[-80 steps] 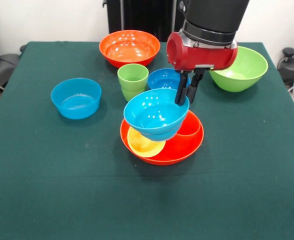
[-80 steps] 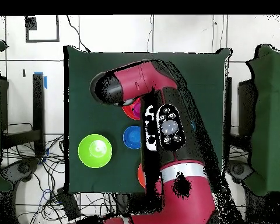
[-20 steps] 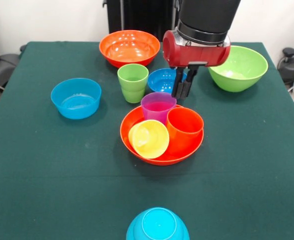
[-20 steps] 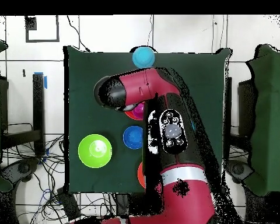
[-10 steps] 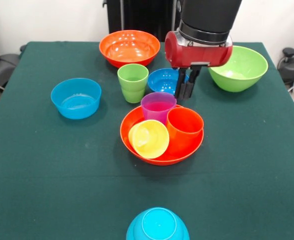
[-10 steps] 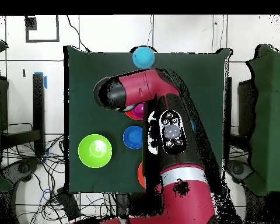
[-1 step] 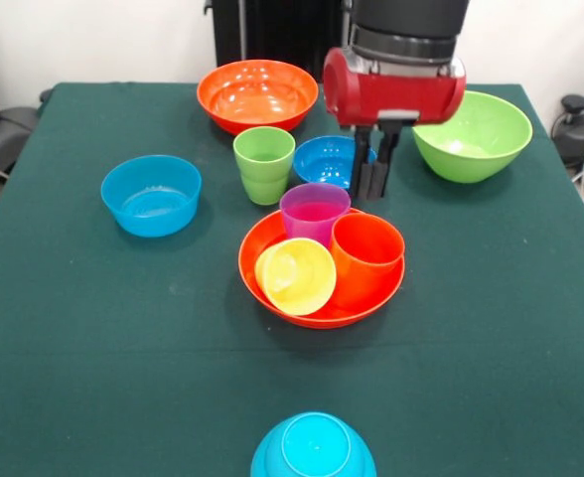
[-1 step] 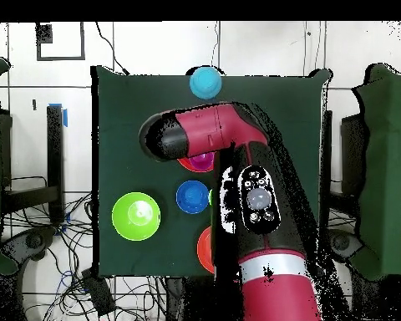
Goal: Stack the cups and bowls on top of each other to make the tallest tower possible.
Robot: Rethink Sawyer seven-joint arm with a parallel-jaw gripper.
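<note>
Three cups are sitting in an orange bowl [image 7: 272,303] just in front of the empty claw [image 7: 370,179].
From the left: a light blue bowl [image 7: 151,194] is resting upright, a green cup [image 7: 263,164] is standing beside a dark blue bowl [image 7: 324,159], the claw is hanging with fingers nearly closed, gripping nothing, and a lime bowl [image 7: 473,134] is lying rightmost; an overturned light blue bowl [image 7: 313,449] is sitting at the near edge.
</note>
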